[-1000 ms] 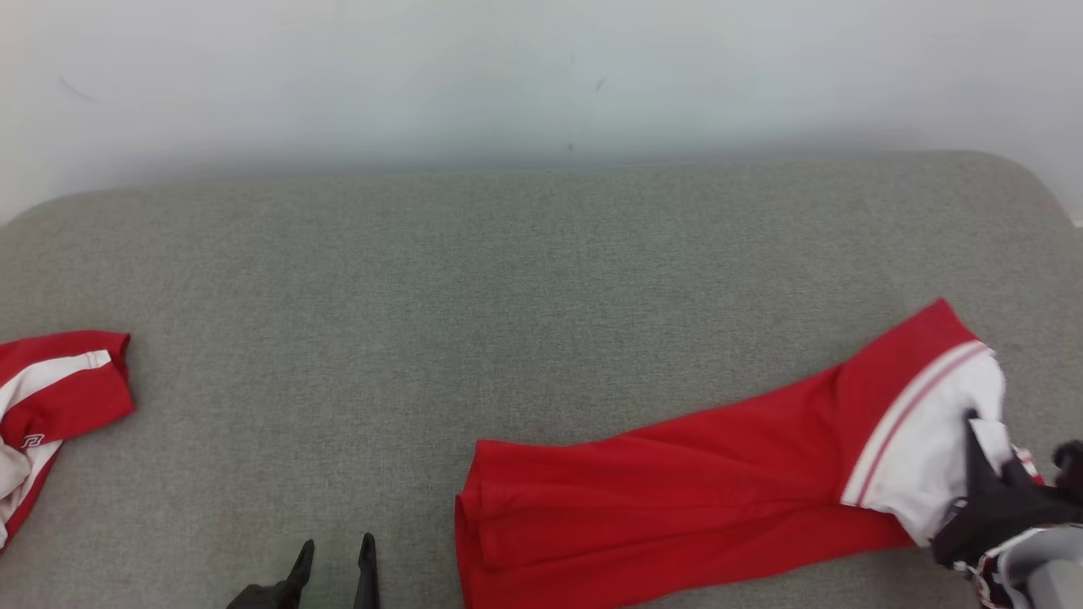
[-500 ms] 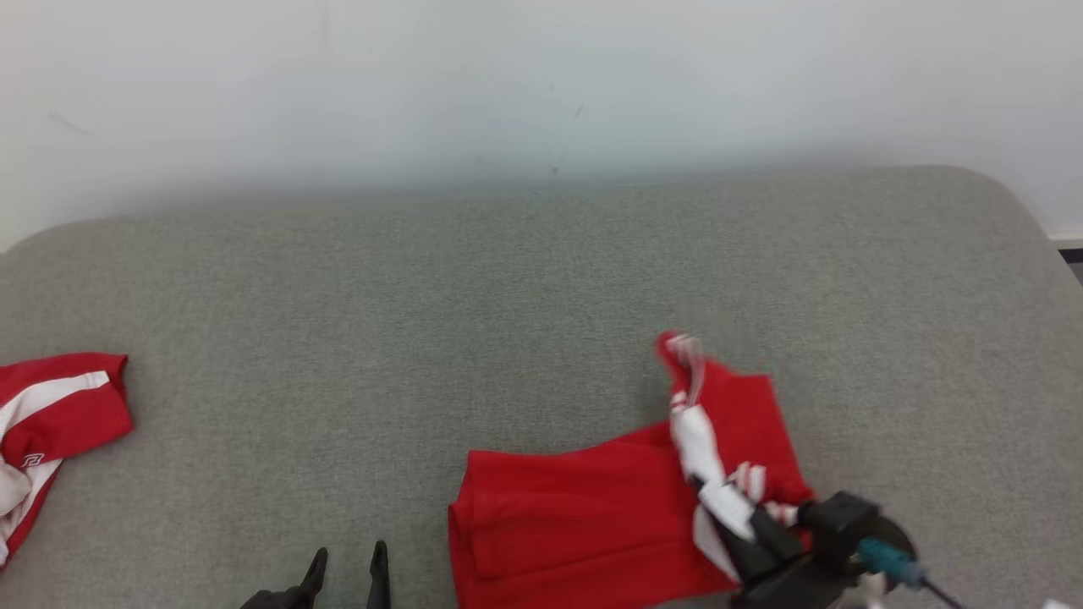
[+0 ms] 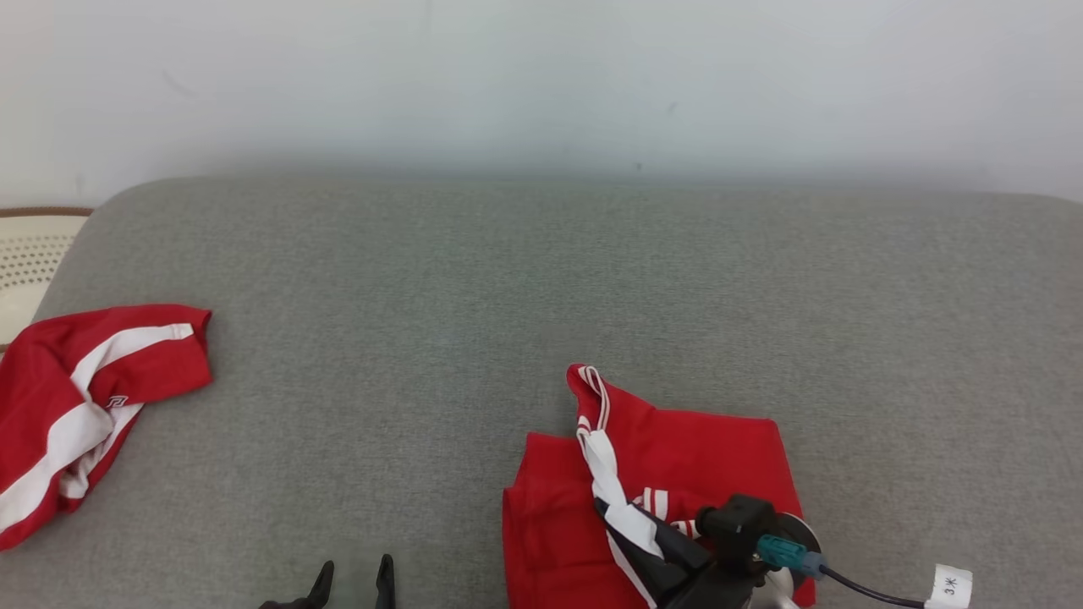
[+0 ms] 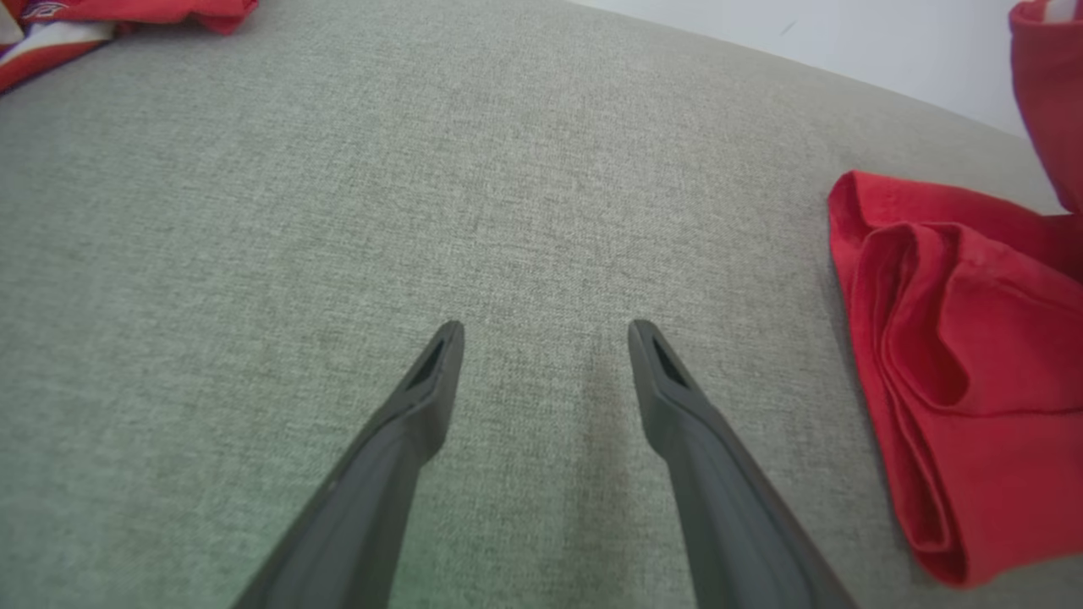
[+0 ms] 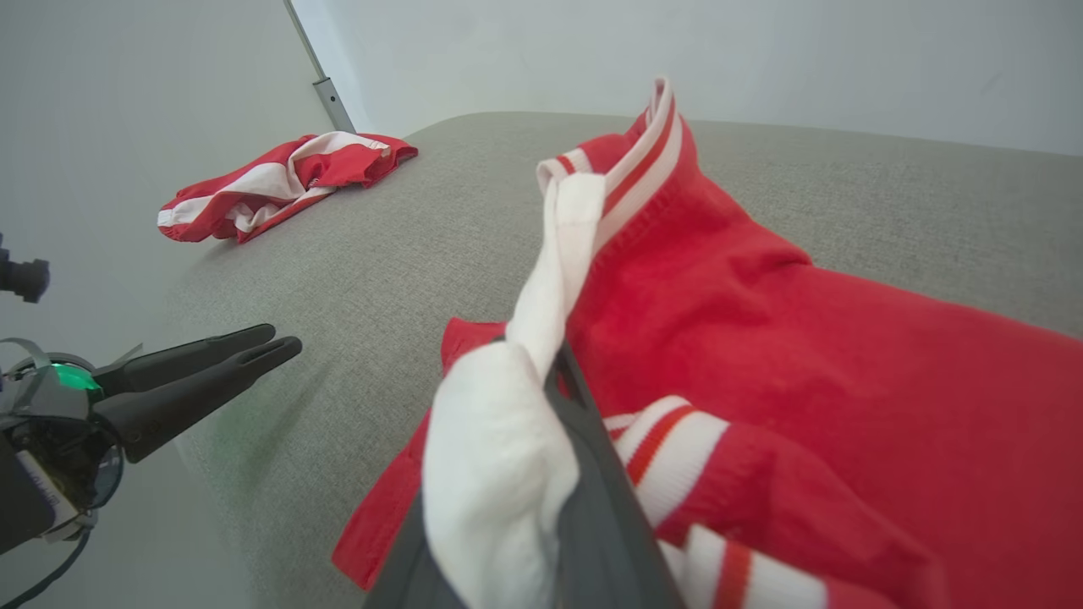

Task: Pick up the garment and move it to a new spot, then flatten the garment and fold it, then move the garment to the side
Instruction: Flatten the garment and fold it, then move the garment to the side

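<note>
The garment (image 3: 702, 452) is red with white striped trim and lies doubled over on the grey cushion (image 3: 508, 296), near the front edge right of centre. My right gripper (image 3: 605, 510) is shut on its white trimmed end, held just above the red body (image 5: 804, 338). The white cloth drapes over the right gripper (image 5: 565, 381) and hides the fingertips. My left gripper (image 3: 355, 575) stands open with nothing between its fingers, low over bare cushion to the left of the garment's folded edge (image 4: 956, 372). The left gripper (image 5: 271, 342) also appears in the right wrist view.
A second red and white garment (image 3: 85, 397) lies crumpled at the cushion's left end. Beyond that end sits a cream perforated object (image 3: 25, 262). A pale wall (image 3: 541, 76) runs behind the cushion. A cable with a white tag (image 3: 948, 584) trails from the right arm.
The right gripper has carried the white trimmed end leftward over the red body, doubling the stretched-out garment. The head camera has shifted. The left gripper stays open and moves slightly.
</note>
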Robot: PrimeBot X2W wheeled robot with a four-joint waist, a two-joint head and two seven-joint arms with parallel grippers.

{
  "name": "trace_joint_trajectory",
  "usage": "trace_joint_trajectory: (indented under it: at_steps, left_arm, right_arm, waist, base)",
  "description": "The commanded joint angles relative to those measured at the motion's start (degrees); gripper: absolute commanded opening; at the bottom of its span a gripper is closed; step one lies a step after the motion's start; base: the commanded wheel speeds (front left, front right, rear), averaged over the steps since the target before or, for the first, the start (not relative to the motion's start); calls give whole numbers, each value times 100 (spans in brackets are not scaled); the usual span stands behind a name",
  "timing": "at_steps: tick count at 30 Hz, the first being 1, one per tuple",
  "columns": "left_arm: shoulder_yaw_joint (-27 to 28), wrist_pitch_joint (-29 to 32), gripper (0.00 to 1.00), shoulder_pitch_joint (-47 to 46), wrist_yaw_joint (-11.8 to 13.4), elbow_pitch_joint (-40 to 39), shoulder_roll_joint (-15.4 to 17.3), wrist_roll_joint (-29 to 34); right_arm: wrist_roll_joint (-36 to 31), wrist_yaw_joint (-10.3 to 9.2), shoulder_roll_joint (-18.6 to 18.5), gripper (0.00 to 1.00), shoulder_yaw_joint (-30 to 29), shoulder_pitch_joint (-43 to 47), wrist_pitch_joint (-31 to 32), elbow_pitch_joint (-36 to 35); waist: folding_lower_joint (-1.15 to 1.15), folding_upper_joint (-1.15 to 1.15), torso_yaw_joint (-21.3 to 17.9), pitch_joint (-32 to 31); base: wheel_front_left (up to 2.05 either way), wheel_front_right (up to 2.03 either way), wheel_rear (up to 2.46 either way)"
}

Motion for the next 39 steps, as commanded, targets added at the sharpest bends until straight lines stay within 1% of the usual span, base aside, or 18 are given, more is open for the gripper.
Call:
trace_joint_trajectory:
  at_steps: [1, 8, 9, 10, 12, 15, 17, 20, 23, 27, 29, 33, 39]
  left_arm:
    - [7, -6, 100, 63, 4, 12, 6, -23]
    - [-48, -5, 100, 84, 30, 20, 6, -74]
    - [-60, -5, 100, 78, 32, 17, 6, -82]
    - [-67, -5, 100, 70, 40, 8, 6, -89]
    - [-57, -5, 100, 49, 64, -7, 7, -89]
    - [-19, -5, 100, 23, 76, -17, 5, -61]
    - [6, -5, 100, 24, 84, -22, 6, -35]
    - [11, -5, 100, 19, 87, -33, 6, -7]
    - [4, -5, 100, 3, 115, -51, 8, 16]
    - [13, -5, 100, -28, 105, -73, 7, 65]
    - [4, -5, 100, -51, 99, -92, 6, 93]
    - [-18, -5, 100, -84, 83, -109, 6, 124]
    - [-82, -5, 100, -109, 120, -65, 7, 271]
  right_arm:
    - [48, -5, 80, 0, 65, -76, -1, 59]
    - [180, -5, 356, 0, 325, -271, -1, 484]
    - [232, -5, 394, 40, 328, -294, -2, 517]
    - [295, -5, 442, 100, 324, -311, -1, 488]
    - [395, -5, 462, 100, 279, -341, -1, 302]
    - [479, -5, 327, 100, 80, -276, -1, -155]
    - [429, -5, 221, 100, -219, -166, -1, -470]
    - [313, -5, 62, 100, -845, 90, -1, -591]
    - [140, -5, -39, 100, -1559, 321, -1, -415]
    - [8, -5, -133, 100, -2065, 583, -1, -7]
    - [55, -5, -125, 100, -2177, 628, -1, 182]
    - [167, -5, -83, 100, -2187, 612, -1, 466]
    - [371, -4, 24, 100, -1981, 452, 0, 1078]
  waist:
    - [0, 0, 180, 39]
    - [0, 0, 320, 75]
    - [0, 0, 324, 83]
    - [0, 0, 325, 94]
    - [0, 0, 307, 107]
    - [0, 0, 236, 110]
    - [0, 0, 171, 105]
    - [0, 0, 77, 88]
    - [0, 0, 4, 79]
    - [0, 0, -34, 98]
    - [0, 0, -33, 133]
    - [0, 0, 4, 186]
    - [0, 0, 175, 227]
  base:
    - [0, 0, 0]
    - [0, 0, 0]
    - [0, 0, 0]
    - [0, 0, 0]
    - [0, 0, 0]
    - [0, 0, 0]
    - [0, 0, 0]
    - [0, 0, 0]
    - [0, 0, 0]
    - [0, 0, 0]
    - [0, 0, 0]
    - [0, 0, 0]
    - [0, 0, 0]
